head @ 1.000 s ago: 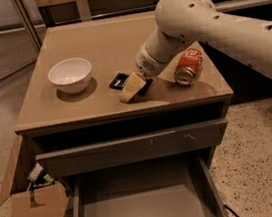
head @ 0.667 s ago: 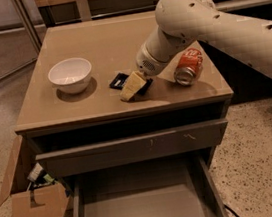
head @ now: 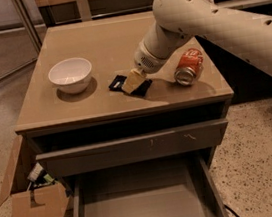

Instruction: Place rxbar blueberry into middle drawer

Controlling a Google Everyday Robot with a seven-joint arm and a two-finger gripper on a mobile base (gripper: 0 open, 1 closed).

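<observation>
The rxbar blueberry [head: 118, 83] is a dark flat wrapper lying on the cabinet top, between the bowl and the soda can. My gripper [head: 133, 80] is down on top of the bar's middle and hides part of it; dark wrapper shows on both sides. The arm reaches in from the upper right. The middle drawer [head: 141, 216] is pulled out wide open below the front of the cabinet, with a bare grey floor.
A white bowl [head: 71, 75] stands on the left of the cabinet top [head: 91, 41]. A red-orange soda can [head: 188, 66] lies on its side to the right of the gripper. The top drawer [head: 131, 149] with a scuffed front sits slightly out. A cardboard box [head: 33, 205] stands on the floor at left.
My gripper's tip has drawn slightly up and closed over the bar. The bar, bowl, can and drawers have not moved.
</observation>
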